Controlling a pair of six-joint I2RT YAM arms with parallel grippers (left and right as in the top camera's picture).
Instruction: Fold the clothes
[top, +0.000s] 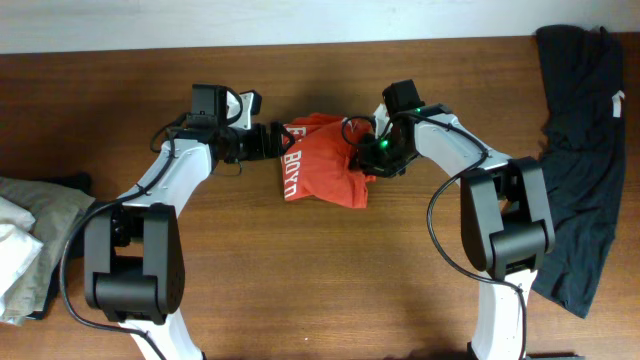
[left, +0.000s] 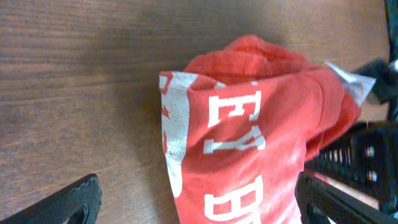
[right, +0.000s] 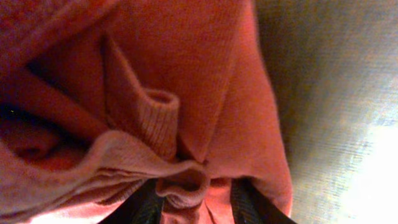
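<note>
T-shirt (top: 325, 165): a red-orange heap is being held crumpled at the middle of the desk (top: 320, 290), between the two arms.
Lettering (left: 233, 127): white block letters are being shown on the fold facing the left arm.
Collar (right: 158, 121): the ribbed edge is being bunched into a roll.
Left end effector (left: 198, 190): is being held wide open, one finger on either side of the lettered fold, with nothing gripped.
Right end effector (right: 196, 202): is being held part open around gathered T-shirt fabric at the heap's right side.
Other clothes: a black garment (top: 580, 150) is being draped along the desk's right edge. A khaki and white pile (top: 25, 240) is lying at the left edge.
</note>
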